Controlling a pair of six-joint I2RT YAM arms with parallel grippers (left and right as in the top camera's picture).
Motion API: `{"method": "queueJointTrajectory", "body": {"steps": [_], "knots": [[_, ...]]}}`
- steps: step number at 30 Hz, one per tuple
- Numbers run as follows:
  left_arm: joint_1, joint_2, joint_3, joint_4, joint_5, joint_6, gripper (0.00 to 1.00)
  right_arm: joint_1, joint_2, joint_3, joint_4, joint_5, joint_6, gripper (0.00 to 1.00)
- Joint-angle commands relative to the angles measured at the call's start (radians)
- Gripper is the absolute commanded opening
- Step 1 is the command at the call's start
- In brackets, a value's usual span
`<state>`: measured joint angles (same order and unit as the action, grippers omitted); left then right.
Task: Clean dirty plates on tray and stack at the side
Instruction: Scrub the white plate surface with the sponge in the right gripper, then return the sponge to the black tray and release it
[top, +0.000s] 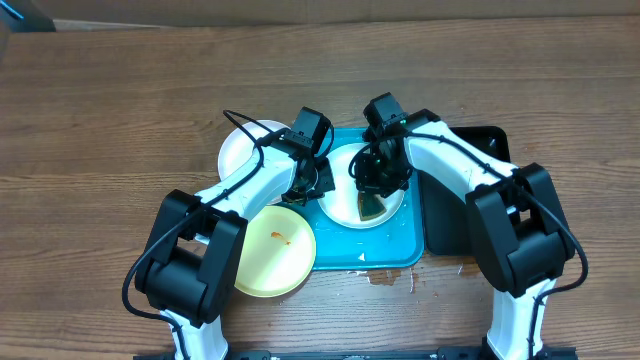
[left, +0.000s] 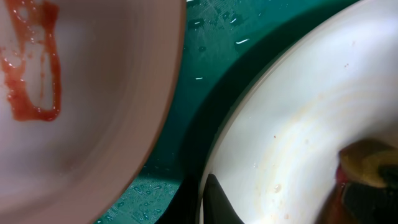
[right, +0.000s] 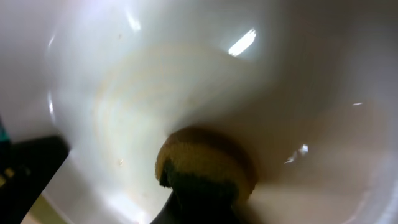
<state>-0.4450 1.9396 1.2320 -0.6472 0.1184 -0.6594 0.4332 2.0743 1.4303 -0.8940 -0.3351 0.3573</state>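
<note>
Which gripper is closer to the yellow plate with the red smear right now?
Left. The left gripper sits at the tray's left edge, just past the yellow plate's upper-right rim. The right gripper holds a sponge on the white plate farther right.
</note>
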Motion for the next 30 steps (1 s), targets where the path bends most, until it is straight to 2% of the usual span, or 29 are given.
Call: {"method": "queueJointTrajectory", "body": {"steps": [1,7,13,18,22,30], "knots": [[0.001,0.016,-0.010,-0.003,-0.051,-0.013,0.04,-0.046,0.024,0.077,-0.034,-0.170,-0.057,0.04],[0.002,0.016,-0.010,-0.003,-0.051,-0.012,0.04,-0.138,0.020,0.216,-0.193,-0.344,-0.174,0.04],[0.001,0.016,-0.010,-0.003,-0.051,-0.005,0.04,-0.254,0.003,0.249,-0.325,-0.335,-0.236,0.04],[0.001,0.016,-0.010,-0.003,-0.051,0.002,0.04,-0.378,0.002,0.248,-0.398,-0.245,-0.235,0.04],[0.001,0.016,-0.010,-0.002,-0.051,0.001,0.04,-0.455,0.002,0.245,-0.425,-0.095,-0.227,0.04],[0.001,0.016,-0.010,0.003,-0.048,0.002,0.04,-0.477,0.002,0.182,-0.397,0.121,-0.187,0.04]]}}
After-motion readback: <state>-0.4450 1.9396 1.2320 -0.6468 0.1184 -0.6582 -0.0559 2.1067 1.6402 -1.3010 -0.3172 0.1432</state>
